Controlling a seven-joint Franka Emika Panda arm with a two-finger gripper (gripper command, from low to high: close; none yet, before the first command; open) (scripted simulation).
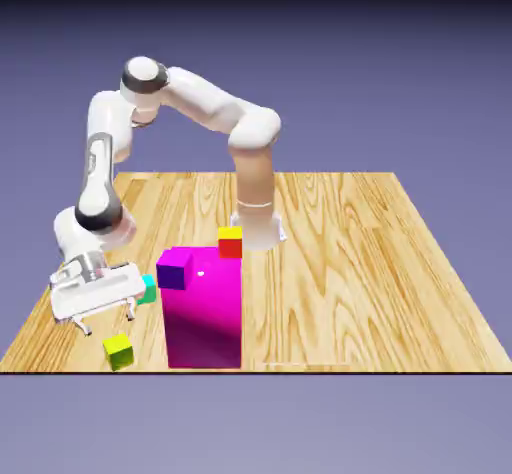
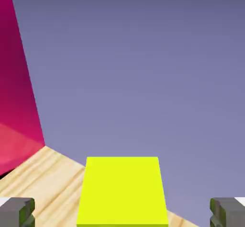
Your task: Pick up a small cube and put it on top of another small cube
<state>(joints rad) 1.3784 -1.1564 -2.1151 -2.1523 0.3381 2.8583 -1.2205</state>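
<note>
The white two-finger claw (image 1: 108, 323) hangs spread wide and empty over the small yellow-green cube (image 1: 118, 350), which sits between the grey fingertips (image 2: 16, 211) near the wooden table's (image 1: 350, 262) front edge. My worry: an off-centre descent could nudge it over that edge, and the tall magenta block (image 1: 205, 307) stands near enough to snag the hand.
</note>
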